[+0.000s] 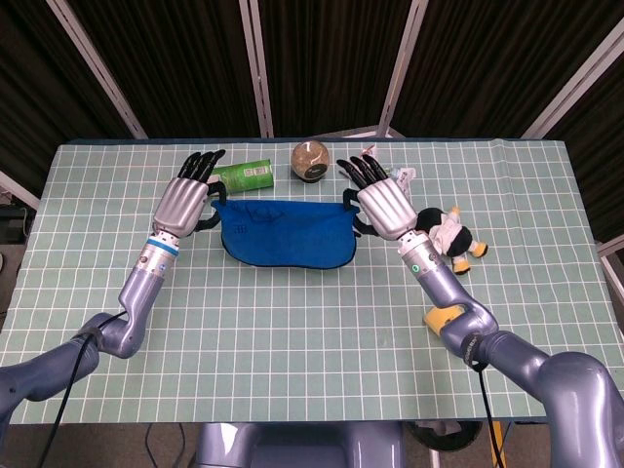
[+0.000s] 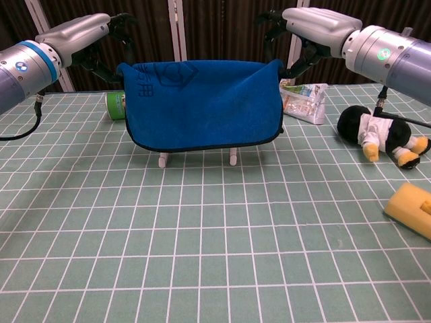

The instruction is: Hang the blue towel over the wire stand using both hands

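Chest view shows the blue towel (image 2: 202, 101) held up between the hands in front of the wire stand (image 2: 232, 159), of which only the two white-tipped feet poke out below the hem. The left hand (image 2: 101, 33) is just beside the towel's upper left corner and the right hand (image 2: 300, 30) by the upper right corner, each with dark fingers curled down toward the cloth. Each one still grips its corner; the towel hangs from both hands.

To finish this well, I'd judge both corners should be released together once the towel lies over the stand, with the hands lifting straight up and apart so no finger snags the pile and drags the cloth sideways. The right side hangs about level with the left, so the drape should need no evening out first.

The towel looks like soft, thick terry with a dark stitched border and an embossed mark near the left corner; it sags in a smooth curve. The stand is thin bent wire, light and probably easy to tip. The worktop (image 2: 202, 269) wears a green, white-gridded cover.
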Motion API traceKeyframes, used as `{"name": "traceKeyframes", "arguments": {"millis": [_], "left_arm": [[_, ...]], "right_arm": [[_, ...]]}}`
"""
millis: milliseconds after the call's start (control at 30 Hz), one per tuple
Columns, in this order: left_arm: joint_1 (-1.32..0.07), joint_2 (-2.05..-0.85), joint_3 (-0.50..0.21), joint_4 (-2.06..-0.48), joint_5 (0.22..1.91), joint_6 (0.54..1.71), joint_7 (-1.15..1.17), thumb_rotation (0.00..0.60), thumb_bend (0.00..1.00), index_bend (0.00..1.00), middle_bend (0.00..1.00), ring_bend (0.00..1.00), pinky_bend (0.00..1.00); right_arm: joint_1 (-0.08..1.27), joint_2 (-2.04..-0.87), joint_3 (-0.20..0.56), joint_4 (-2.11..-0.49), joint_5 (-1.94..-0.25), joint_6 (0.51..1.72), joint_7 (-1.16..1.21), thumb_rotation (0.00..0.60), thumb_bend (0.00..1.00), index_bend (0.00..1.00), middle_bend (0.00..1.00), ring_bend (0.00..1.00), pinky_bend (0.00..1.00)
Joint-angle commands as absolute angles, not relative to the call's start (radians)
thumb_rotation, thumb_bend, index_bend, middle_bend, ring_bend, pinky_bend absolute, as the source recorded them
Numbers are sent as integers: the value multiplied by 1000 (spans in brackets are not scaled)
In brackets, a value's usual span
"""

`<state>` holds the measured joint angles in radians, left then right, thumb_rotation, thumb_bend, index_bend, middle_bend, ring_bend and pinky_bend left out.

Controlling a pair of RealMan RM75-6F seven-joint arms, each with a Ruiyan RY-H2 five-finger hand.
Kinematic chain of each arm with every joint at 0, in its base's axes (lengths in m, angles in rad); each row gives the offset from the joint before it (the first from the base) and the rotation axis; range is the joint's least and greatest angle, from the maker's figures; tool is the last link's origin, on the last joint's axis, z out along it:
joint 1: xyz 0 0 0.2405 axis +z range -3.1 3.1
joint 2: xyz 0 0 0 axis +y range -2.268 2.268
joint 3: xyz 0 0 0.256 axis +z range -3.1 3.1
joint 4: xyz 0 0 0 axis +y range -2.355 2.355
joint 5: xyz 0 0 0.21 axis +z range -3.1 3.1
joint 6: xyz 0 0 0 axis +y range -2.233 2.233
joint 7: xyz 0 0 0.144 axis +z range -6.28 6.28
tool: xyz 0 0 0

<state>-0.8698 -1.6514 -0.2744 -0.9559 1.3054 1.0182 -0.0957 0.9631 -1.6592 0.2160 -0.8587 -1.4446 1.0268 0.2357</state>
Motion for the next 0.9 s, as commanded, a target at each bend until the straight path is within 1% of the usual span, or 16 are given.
{"name": "traceKeyframes", "arguments": {"millis": [33, 133, 200, 233, 300, 333, 367, 400, 433, 467, 567, 633, 767, 900], "left_arm": [[-874, -1667, -269, -934, 1304, 1008, -103, 600, 502, 804, 0, 0, 0], [-877, -1679, -266, -915, 1301, 997, -109, 600, 502, 794, 0, 0, 0], [-879, -1686, -263, -905, 1302, 992, -112, 600, 502, 754, 0, 0, 0], [-880, -1688, -262, -899, 1302, 990, -111, 600, 503, 700, 0, 0, 0], [-882, -1691, -257, -894, 1303, 980, -109, 600, 468, 537, 0, 0, 0], [-883, -1691, -255, -893, 1303, 975, -108, 600, 407, 393, 0, 0, 0], [-883, -1691, -254, -893, 1301, 970, -106, 600, 324, 242, 0, 0, 0], [-883, -1690, -254, -896, 1297, 963, -104, 600, 270, 153, 0, 0, 0], [-882, -1689, -255, -900, 1292, 958, -103, 600, 215, 58, 0, 0, 0], [-882, -1686, -256, -904, 1289, 955, -101, 600, 184, 13, 0, 0, 0], [-879, -1677, -257, -916, 1278, 943, -93, 600, 158, 0, 0, 0, 0], [-870, -1660, -255, -936, 1268, 934, -86, 600, 145, 0, 0, 0, 0], [-843, -1614, -246, -985, 1269, 949, -77, 600, 135, 0, 0, 0, 0], [-786, -1537, -225, -1046, 1284, 997, -85, 600, 134, 0, 0, 0, 0]], "right_arm": [[964, -1676, 210, -833, -1448, 1023, 251, 600, 435, 650, 32, 0, 0], [966, -1688, 208, -813, -1451, 1022, 265, 600, 428, 650, 32, 0, 0], [968, -1693, 204, -802, -1455, 1023, 271, 600, 413, 650, 33, 0, 0], [968, -1696, 203, -798, -1457, 1023, 273, 600, 379, 644, 33, 0, 0], [968, -1697, 198, -794, -1460, 1017, 280, 600, 266, 556, 33, 0, 0], [968, -1695, 194, -795, -1462, 1013, 286, 600, 159, 454, 33, 0, 0], [968, -1693, 192, -796, -1464, 1011, 290, 600, 71, 341, 33, 0, 0], [967, -1690, 188, -799, -1467, 1010, 301, 600, 26, 271, 33, 0, 0], [965, -1688, 187, -801, -1469, 1011, 309, 600, 4, 218, 33, 0, 0], [964, -1686, 186, -803, -1469, 1011, 315, 600, 0, 175, 32, 0, 0], [960, -1681, 186, -808, -1470, 1017, 316, 600, 0, 113, 24, 0, 0], [950, -1674, 185, -820, -1466, 1024, 302, 600, 0, 97, 13, 0, 0], [922, -1646, 181, -880, -1465, 1052, 277, 600, 0, 90, 1, 0, 0], [863, -1570, 162, -1008, -1485, 1125, 253, 600, 0, 88, 0, 0, 0]]}}
